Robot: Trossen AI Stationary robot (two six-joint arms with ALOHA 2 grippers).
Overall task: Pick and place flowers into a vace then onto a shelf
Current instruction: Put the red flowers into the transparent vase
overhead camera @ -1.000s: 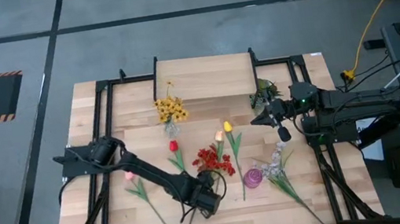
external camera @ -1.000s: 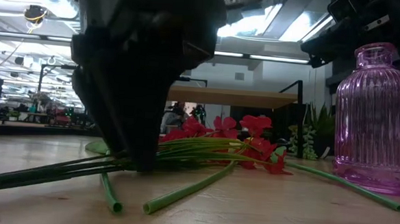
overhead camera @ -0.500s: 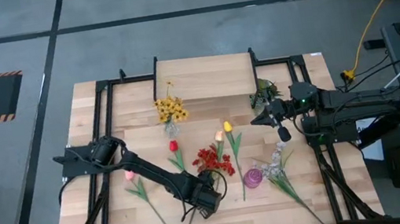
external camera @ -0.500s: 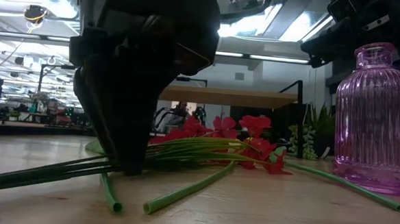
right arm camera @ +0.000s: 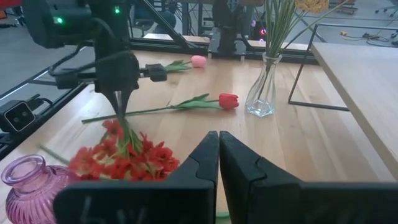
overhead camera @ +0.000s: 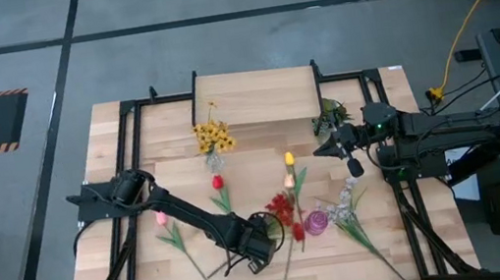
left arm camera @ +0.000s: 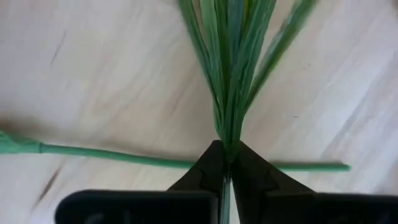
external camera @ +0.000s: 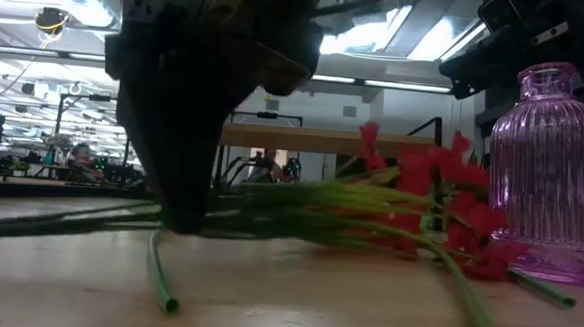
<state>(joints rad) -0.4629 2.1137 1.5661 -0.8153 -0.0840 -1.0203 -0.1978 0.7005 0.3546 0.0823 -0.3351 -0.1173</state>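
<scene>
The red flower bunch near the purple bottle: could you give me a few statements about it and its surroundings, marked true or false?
1. The left gripper has its jaws shut on the stems of the red flower bunch. True.
2. The red flower bunch stands inside the purple vase. False: the vase holds nothing; the bunch is beside it.
3. The right gripper holds a tulip. False: its jaws are shut on nothing.
4. Yellow flowers stand in a clear glass vase. True.

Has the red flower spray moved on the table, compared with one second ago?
Yes. In the high view the red flower spray now lies closer to the pink vase, with the left tool shut on its stems.
</scene>
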